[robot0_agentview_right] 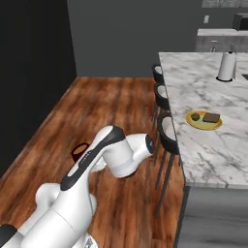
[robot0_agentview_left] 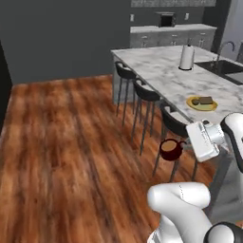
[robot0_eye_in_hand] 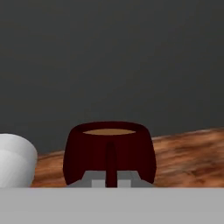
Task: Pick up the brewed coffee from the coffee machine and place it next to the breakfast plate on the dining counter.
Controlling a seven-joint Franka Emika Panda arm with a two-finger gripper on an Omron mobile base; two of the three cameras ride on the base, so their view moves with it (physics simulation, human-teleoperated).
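Nearest, the mug (robot0_eye_in_hand: pixel 109 153) sits gripped in the end effector (robot0_agentview_left: pixel 182 146); carry it level toward two o'clock, beside the plate (robot0_agentview_left: pixel 202 103).

even, flat rendered light in all views, no clear source. dining counter (robot0_agentview_left: pixel 166 76) marble bright, slightly washed at far end. wood floor (robot0_agentview_left: pixel 66 152) shows soft pale streaks of sheen, texture smeared and blurry near. back wall (robot0_agentview_left: pixel 61 38) dim grey, left edge near black. shadows faint; bar stools (robot0_agentview_left: pixel 142 90) cast almost none. overall low resolution, soft edges, no lens distortion seen. hand view: mug (robot0_eye_in_hand: pixel 109 153) dark, rim sharp enough, wall behind plain and dull.
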